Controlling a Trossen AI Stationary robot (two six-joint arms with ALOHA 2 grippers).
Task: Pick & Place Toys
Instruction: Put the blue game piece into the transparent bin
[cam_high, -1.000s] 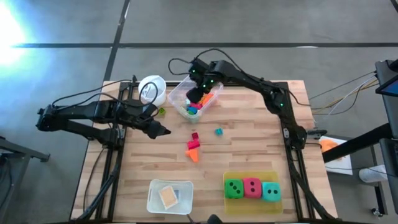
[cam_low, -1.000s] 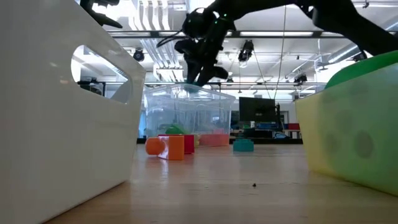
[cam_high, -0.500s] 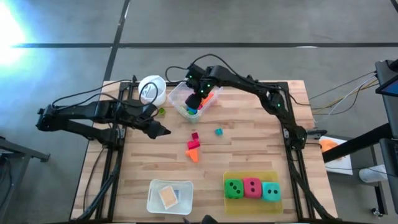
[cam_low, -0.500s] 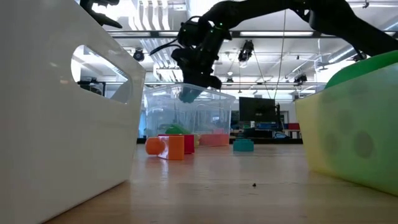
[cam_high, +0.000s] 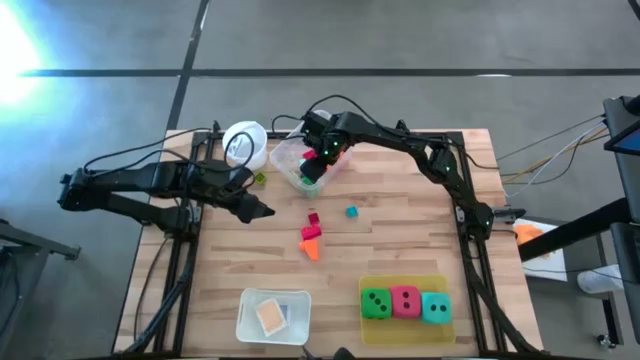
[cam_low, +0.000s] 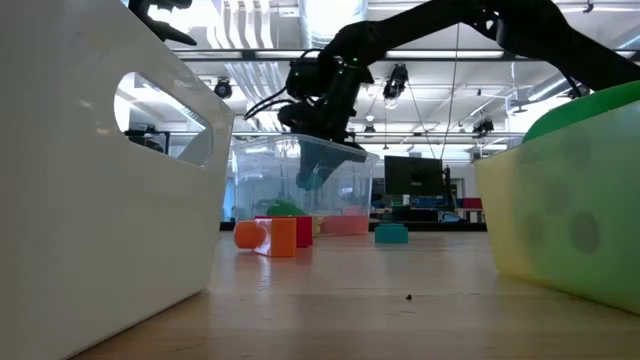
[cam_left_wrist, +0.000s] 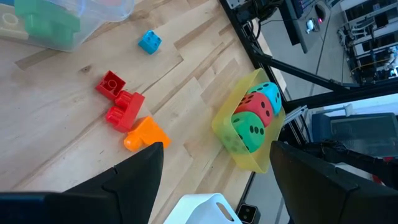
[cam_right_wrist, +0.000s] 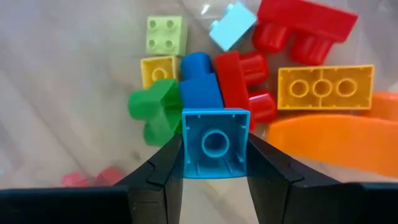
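Two hands are in view. The right hand (cam_right_wrist: 214, 165) grasps a blue block (cam_right_wrist: 216, 144) inside the clear tub (cam_high: 283, 153), above the other blocks (cam_right_wrist: 320, 87). The left hand (cam_high: 262, 211) hangs released over the tabletop (cam_high: 400, 240), near the white cup (cam_high: 243, 144).

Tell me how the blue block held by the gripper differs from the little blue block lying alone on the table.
The held blue block is clamped between the right gripper fingers, inside the clear tub above other blocks; the loose blue block lies free on the wooden table, touching nothing. The held one shows its hollow underside to the wrist camera; the loose one lies tilted, showing solid faces. Both are small blue toy bricks.
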